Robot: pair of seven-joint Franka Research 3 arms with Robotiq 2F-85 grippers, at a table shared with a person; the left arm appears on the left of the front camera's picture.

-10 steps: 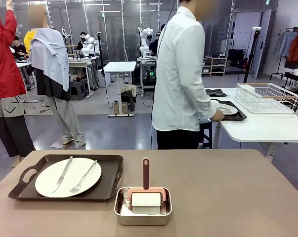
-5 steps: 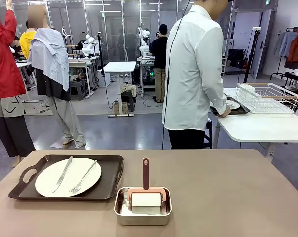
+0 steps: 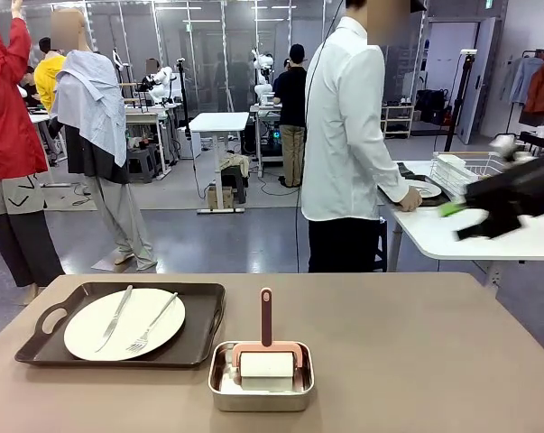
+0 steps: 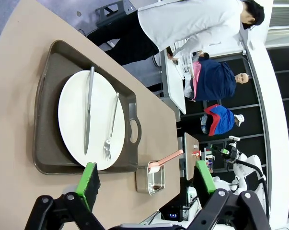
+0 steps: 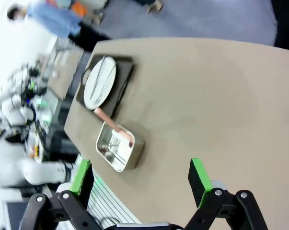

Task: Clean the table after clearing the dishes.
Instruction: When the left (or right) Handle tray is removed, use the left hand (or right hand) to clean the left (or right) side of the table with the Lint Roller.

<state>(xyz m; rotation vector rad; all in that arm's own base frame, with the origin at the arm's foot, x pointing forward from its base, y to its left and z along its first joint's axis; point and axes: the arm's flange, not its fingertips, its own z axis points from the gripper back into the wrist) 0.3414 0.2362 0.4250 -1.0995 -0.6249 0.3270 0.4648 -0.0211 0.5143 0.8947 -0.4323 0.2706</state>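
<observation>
Left gripper (image 4: 145, 167) hangs over the left part of the large matte brownish-taupe table (image 3: 416, 352), jaws spread wide, nothing between the green pads. Right gripper (image 3: 456, 223) is high at the right of the front view, motion-blurred, out past the table's far right corner. From its own wrist camera I see its jaws wide apart and empty too, with open tabletop below.

One round white plate (image 3: 124, 323) lies on a dark rectangular handled tray (image 3: 37, 347) at the table's left end, with a metal knife (image 3: 115, 317) and a metal fork (image 3: 154, 322) side by side on it. The tray sits close to the left edge, its handle toward that edge. A small rectangular steel pan (image 3: 219, 383) stands just right of the tray, not touching it, near my edge of the table. A pink-handled white roller (image 3: 266, 325) rests in the pan, handle pointing to the far side.

From the pan to the right edge I have open tabletop, and also along the far edge.

A second round white plate (image 3: 425, 189) is on the white side table (image 3: 470, 244) beyond, next to a white wire rack (image 3: 474, 167). A person's hand (image 3: 405, 205) is at that plate. The person stands between the two tables.
</observation>
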